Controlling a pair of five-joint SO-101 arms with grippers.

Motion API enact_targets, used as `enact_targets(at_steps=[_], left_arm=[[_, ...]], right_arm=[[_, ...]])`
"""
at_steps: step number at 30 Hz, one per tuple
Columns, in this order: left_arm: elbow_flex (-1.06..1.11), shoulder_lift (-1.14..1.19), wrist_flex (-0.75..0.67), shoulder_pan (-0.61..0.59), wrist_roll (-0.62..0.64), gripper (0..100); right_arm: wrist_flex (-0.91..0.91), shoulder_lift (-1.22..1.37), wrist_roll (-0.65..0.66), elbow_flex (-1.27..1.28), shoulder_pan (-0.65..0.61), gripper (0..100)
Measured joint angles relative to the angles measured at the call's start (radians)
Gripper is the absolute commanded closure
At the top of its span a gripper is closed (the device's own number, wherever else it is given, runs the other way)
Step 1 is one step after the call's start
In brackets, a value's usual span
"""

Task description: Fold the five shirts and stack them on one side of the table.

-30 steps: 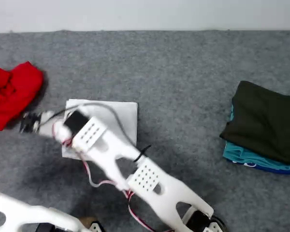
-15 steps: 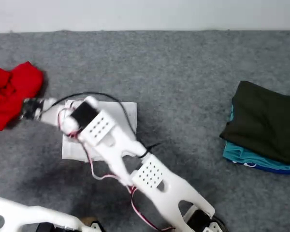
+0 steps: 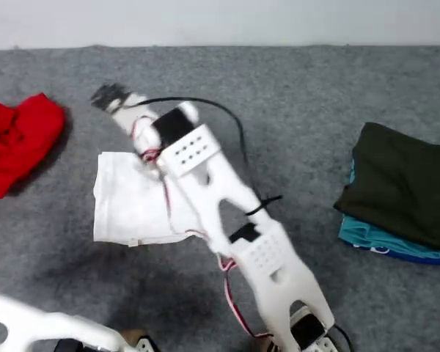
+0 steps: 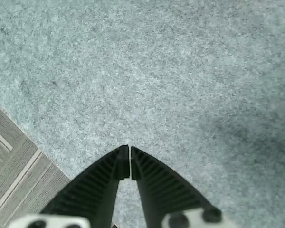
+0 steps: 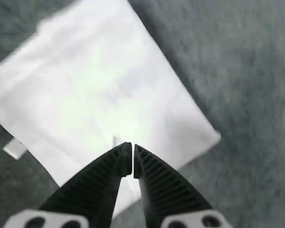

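From above, the right gripper [image 3: 108,96] hung over the folded white shirt [image 3: 128,202]. A red shirt [image 3: 18,139] lay crumpled far left, and a dark shirt [image 3: 403,180] topped the stack [image 3: 378,236] far right. Left wrist: the left gripper [image 4: 129,156] was pinched together over the grey mat [image 4: 180,71]. Right wrist: jaws together, empty, above the white shirt.

No readable text or numbers anywhere, the small tag [image 5: 14,149] of the white shirt [image 5: 85,95] beside the right gripper [image 5: 132,159] too small to tell.
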Motion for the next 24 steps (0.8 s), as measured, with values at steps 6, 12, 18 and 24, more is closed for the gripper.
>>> enact_targets(at_steps=[6,12,18,24], left_arm=[[0.0,0.0,0.0,0.058,0.0,98],[0.0,0.0,0.032,0.115,-0.006,98],[0.0,-0.107,0.052,0.178,-0.006,98],[0.103,-0.281,0.054,0.275,-0.006,98]], right_arm=[[0.0,-0.206,-0.098,0.319,0.064,85.7],[0.0,-0.365,-0.161,0.549,0.097,80.5],[0.0,-0.427,-0.218,0.724,0.112,80.4],[-0.003,-0.379,-0.249,0.743,0.112,76.7]])
